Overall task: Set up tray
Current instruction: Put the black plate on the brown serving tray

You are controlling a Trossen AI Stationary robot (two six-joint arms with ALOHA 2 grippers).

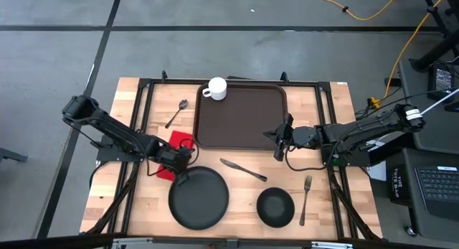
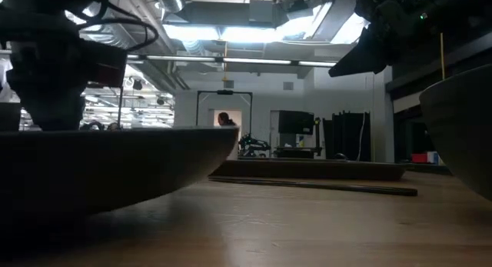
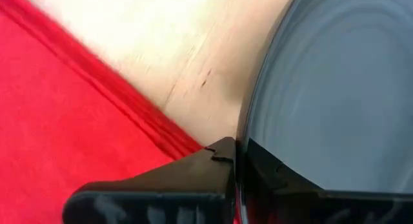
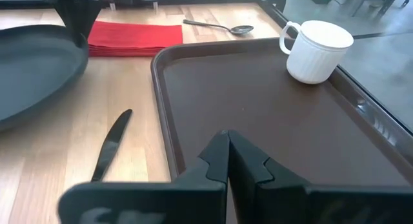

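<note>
**Left gripper pinches the plate's edge while the tray sits at the back**

The tray is big, dark brown and has a raised rim. It lies flat on the wooden table, at the far middle part. A white mug stands upright in the tray's far left corner, with its handle sticking out to the left.

The left gripper is down low at the near left part of the table. Its two dark fingers are squeezed tight on the rim of the round black plate. In the left wrist view, the plate's edge goes right in between the fingers. Just beside this gripper lies the folded red napkin, flat on the wood, between the plate and the tray's left side.

The right gripper is at the tray's near right corner, above the rim. Its fingers are pressed together with nothing between them.

A knife lies on the wood in front of the tray, to the right of the plate. A small black bowl sits near the front edge, and a fork lies just to its right. A spoon rests on the table to the left of the tray, near the back.
</note>
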